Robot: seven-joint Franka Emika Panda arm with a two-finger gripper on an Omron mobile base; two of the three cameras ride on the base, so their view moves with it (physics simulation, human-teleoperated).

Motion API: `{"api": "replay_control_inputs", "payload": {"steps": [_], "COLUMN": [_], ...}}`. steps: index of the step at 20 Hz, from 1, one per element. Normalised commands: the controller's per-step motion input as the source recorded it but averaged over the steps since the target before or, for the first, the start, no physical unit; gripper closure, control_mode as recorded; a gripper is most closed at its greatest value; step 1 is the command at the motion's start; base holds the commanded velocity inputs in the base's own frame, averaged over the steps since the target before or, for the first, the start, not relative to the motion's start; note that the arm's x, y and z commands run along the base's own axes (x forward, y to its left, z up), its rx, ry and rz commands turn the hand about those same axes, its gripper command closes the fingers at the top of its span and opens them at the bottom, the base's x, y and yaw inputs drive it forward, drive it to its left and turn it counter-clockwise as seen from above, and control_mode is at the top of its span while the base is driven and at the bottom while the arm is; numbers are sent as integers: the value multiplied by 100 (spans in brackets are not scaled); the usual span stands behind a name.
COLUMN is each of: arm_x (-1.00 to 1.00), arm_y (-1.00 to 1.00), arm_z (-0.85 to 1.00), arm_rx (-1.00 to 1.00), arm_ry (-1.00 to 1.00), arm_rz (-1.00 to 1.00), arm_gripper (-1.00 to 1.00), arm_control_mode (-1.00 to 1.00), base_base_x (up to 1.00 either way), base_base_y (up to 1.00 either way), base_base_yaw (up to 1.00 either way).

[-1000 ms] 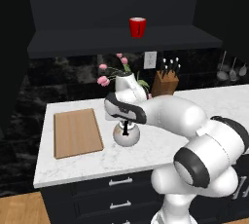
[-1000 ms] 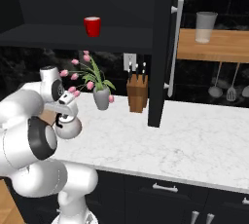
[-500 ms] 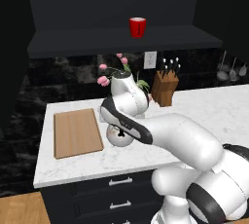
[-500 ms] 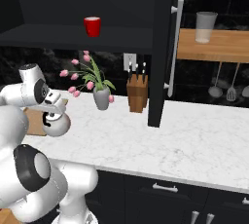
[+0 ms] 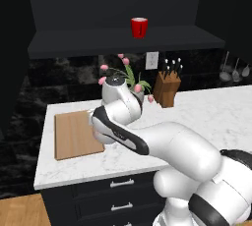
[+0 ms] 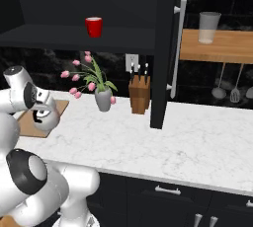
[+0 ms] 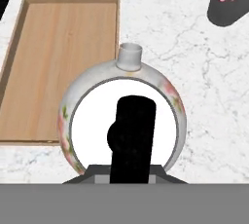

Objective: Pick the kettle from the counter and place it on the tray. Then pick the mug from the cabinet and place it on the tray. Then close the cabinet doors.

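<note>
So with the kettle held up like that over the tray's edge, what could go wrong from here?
The gripper pinches only the thin black handle, so the kettle could swing or slip. It hangs over marble beside the tray, so releasing now would miss the board. The tulip vase stands close behind; a wide swing could knock it.

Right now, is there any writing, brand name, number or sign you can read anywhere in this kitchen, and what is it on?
None: no readable text anywhere. The kettle carries only a faint floral pattern; the mug, tray and knife block are unmarked.
</note>
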Motion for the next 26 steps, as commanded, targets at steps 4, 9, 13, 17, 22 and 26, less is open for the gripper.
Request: {"api": "replay_control_inputs", "payload": {"steps": [4, 9, 13, 17, 22, 26], "arm_x": [59, 64, 61, 55, 38, 31], "arm_y": [51, 47, 43, 31, 24, 20], "arm_z": [0, 0, -7, -12, -22, -22], "arm_rx": [0, 0, 0, 0, -2, 0], "arm_ry": [0, -3, 0, 0, 0, 0], "arm_rz": [13, 10, 2, 0, 0, 0], "arm_gripper": [100, 100, 100, 100, 100, 100], "arm_control_mode": [-100, -100, -100, -100, -100, -100], "base_base_x": [0, 0, 0, 0, 0, 0], "base_base_y": [0, 0, 0, 0, 0, 0], "base_base_yaw": [0, 0, 0, 0, 0, 0]}}
